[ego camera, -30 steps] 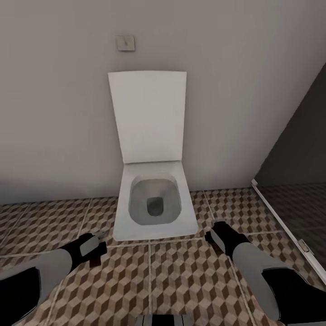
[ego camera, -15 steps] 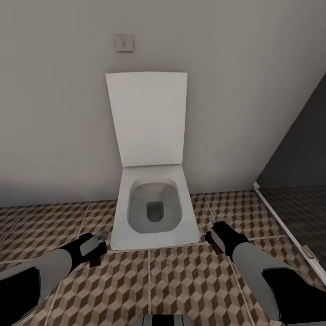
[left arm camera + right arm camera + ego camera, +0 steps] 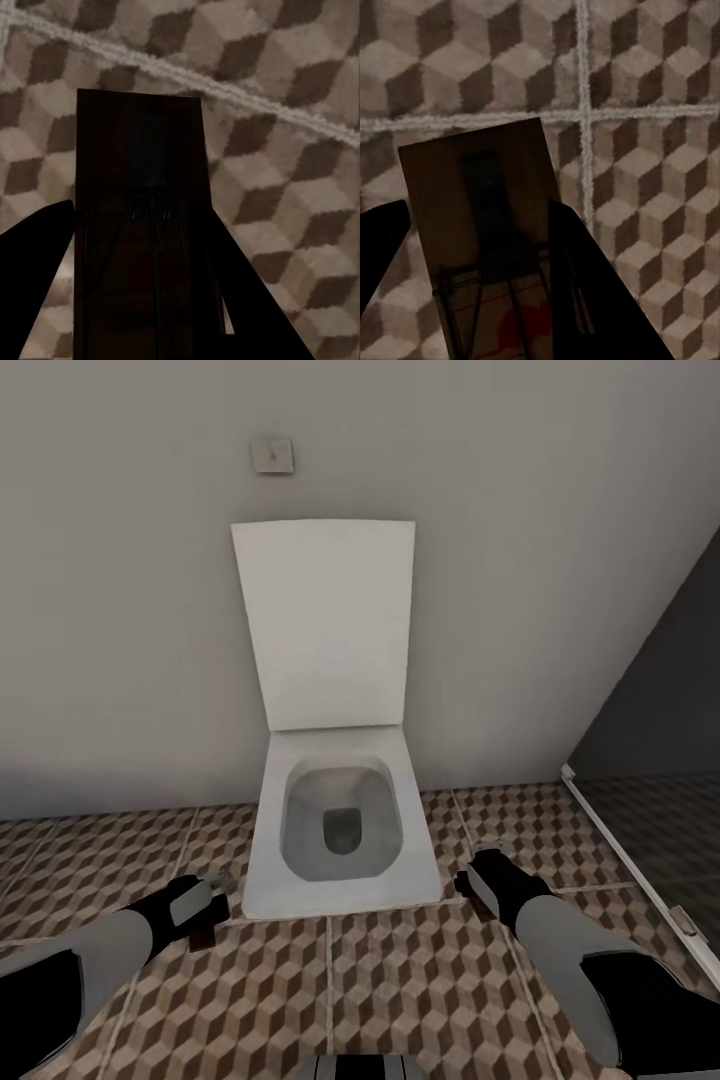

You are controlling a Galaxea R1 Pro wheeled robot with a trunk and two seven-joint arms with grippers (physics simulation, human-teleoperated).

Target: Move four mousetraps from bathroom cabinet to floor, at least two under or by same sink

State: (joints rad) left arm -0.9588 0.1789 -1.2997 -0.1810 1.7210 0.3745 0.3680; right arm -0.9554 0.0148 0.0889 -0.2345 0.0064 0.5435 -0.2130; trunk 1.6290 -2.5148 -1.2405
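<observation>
Two arms angled down over the bathroom floor (image 3: 420, 970), left hand (image 3: 142, 300) gripping a mousetrap (image 3: 142, 195), right hand (image 3: 480, 300) gripping another mousetrap (image 3: 487, 217).

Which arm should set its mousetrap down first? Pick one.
Either: both grippers, left and right, hold a mousetrap above the bathroom floor beside the toilet. No sink shows here, though.

Dark mousetrap (image 3: 139, 225) between black fingers (image 3: 34, 285) above bathroom floor (image 3: 285, 172).
</observation>
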